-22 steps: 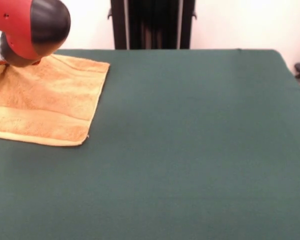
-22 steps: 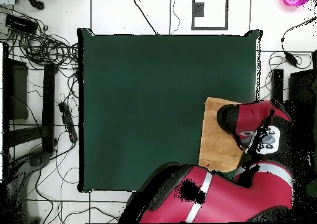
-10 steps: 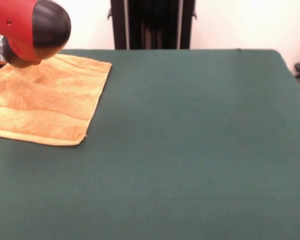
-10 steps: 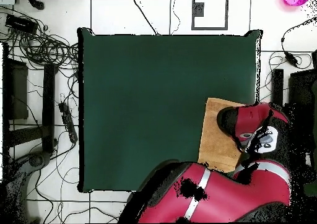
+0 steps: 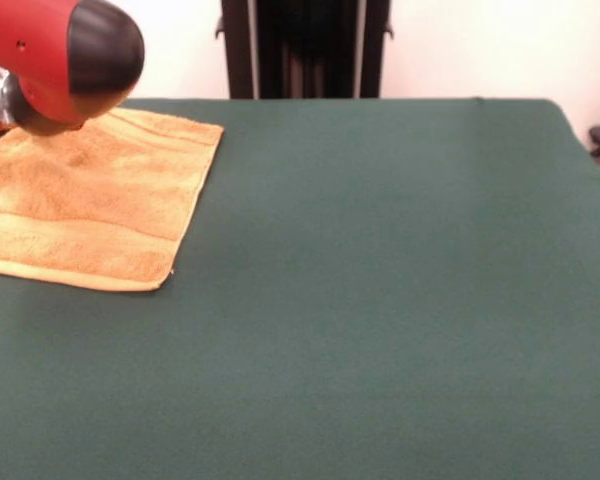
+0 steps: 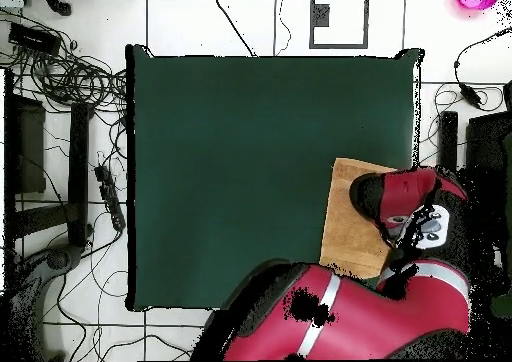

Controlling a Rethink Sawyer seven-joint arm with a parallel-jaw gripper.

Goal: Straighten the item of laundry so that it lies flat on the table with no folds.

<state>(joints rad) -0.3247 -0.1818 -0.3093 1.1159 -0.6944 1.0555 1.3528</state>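
Since a second ago the golden-orange towel (image 5: 90, 205) has spread flatter, its bunched far part now smoothed, while the red and black arm (image 5: 60, 60) has barely shifted above its far edge. From the front, the arm's rounded black-capped housing hides the gripper, so whether it is open or closed cannot be told. The towel lies directly under and just in front of that housing, its woven band (image 5: 75, 240) running along the hem nearest the camera, with a faint ridge above it. From overhead, the towel (image 6: 350, 218) sits at the table's edge beside the arm (image 6: 400, 198), which covers part of it. Away from the arm, the green table (image 5: 400, 300) stretches bare to its other edges. No containers or readable writing show.
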